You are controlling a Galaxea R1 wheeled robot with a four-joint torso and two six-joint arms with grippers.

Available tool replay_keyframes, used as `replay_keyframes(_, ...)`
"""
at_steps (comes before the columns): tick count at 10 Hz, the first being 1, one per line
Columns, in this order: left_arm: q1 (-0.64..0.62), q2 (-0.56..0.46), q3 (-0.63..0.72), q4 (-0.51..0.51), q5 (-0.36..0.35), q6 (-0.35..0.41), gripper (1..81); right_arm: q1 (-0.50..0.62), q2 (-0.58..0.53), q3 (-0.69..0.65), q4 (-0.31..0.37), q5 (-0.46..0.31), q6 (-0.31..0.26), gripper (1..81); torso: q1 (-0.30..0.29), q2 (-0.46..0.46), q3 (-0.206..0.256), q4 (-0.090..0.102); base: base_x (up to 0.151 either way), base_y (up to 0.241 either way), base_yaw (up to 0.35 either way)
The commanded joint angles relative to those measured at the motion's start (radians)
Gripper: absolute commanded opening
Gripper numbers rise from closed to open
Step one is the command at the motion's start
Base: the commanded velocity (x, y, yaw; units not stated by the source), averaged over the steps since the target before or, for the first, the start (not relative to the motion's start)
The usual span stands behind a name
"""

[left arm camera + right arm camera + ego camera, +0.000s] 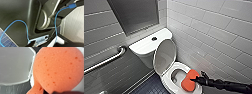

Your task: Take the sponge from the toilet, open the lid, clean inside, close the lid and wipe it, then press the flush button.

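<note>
White wall tiles (214, 25) back the toilet (145, 46), its lid (165, 56) raised upright. Right fingers (194, 80) are clamped on the sponge (187, 81), holding it at the seat's (167, 77) right rim, partly over the bowl (177, 73).

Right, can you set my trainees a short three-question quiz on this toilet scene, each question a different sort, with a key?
1. True or false: the lid of the toilet is closed.
2. Where is the sponge? A: on the floor. B: in the right gripper, over the seat. C: hanging on the wall.
3. Fill in: the round flush button sits on top of the ___.

Key: 1 false, the lid stands raised; 2 B; 3 tank.
</note>
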Motion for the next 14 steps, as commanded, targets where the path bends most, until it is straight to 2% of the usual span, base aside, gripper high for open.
replay_keyframes(1,0.037,0.023,-0.034,-0.012,0.006,0.003,81.1,0.155,0.027,-0.045,0.036,-0.059,0.001,1.0,0.0,0.0,0.002,0.0,0.0,0.0,0.0)
replay_keyframes(4,0.042,0.031,-0.051,-0.008,0.005,0.005,81.1,0.211,0.11,-0.151,0.051,-0.113,0.001,1.0,0.0,0.0,-0.008,0.0,0.0,0.0,0.0)
replay_keyframes(9,0.048,0.051,-0.081,-0.012,0.005,0.005,81.1,0.284,0.191,-0.265,0.06,-0.137,0.001,1.0,0.0,0.0,-0.008,0.0,0.0,0.0,0.0)
replay_keyframes(10,0.048,0.054,-0.08,-0.012,0.006,0.005,81.1,0.295,0.206,-0.286,0.06,-0.137,0.001,1.0,0.065,-0.1,-0.008,0.0,0.0,0.0,0.0)
replay_keyframes(12,0.052,0.056,-0.081,-0.021,0.006,0.005,81.1,0.306,0.242,-0.315,0.059,-0.136,0.001,1.0,0.082,-0.125,-0.008,0.0,0.0,0.0,0.0)
replay_keyframes(14,0.054,0.057,-0.086,-0.031,0.005,0.006,81.1,0.315,0.272,-0.343,0.057,-0.136,0.001,1.0,0.125,-0.195,-0.067,0.0,0.0,0.0,0.0)
